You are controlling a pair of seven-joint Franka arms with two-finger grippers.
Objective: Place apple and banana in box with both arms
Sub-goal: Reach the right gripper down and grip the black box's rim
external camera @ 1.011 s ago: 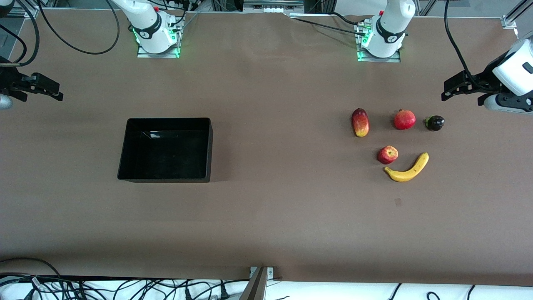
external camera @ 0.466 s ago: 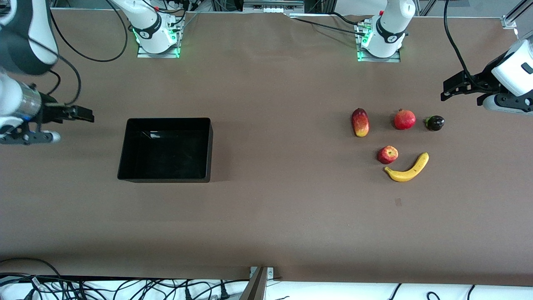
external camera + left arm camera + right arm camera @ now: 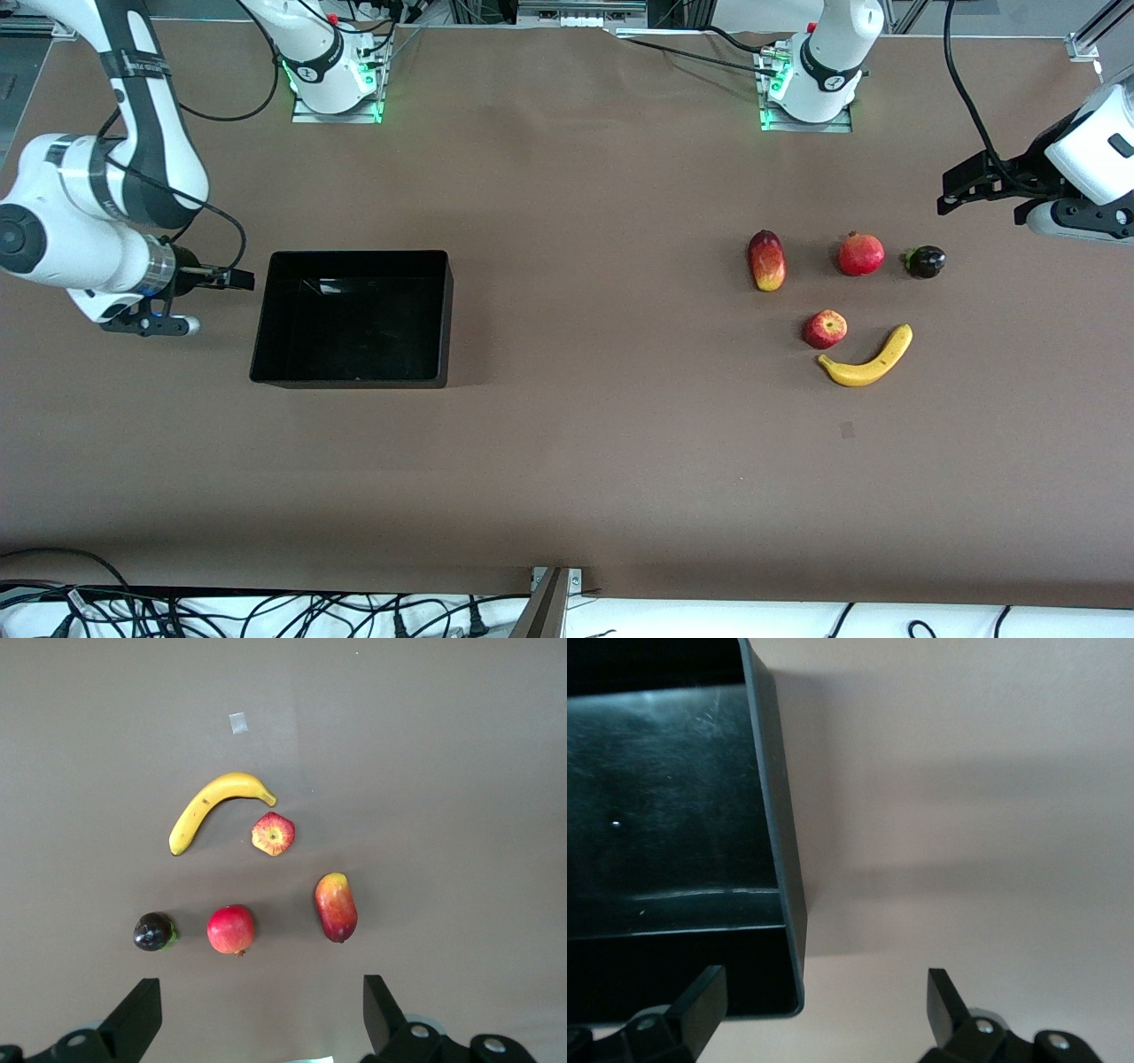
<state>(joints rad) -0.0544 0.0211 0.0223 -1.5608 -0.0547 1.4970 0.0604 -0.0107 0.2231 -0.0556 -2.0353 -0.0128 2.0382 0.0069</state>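
While both arms hang clear, apple (image 3: 825, 329) and banana (image 3: 867, 358) lie at right of frame, nearly touching. Above them: oval red-yellow fruit (image 3: 766, 260), round red fruit (image 3: 861, 254), dark fruit (image 3: 925, 261). Box (image 3: 263, 319), left of centre, well apart. Left gripper (image 3: 955, 188), upper right, fingers apart, holding nothing. Right gripper (image 3: 232, 280), fingers apart, beside the box's rim. Brown table (image 3: 602, 443), bare across the middle.
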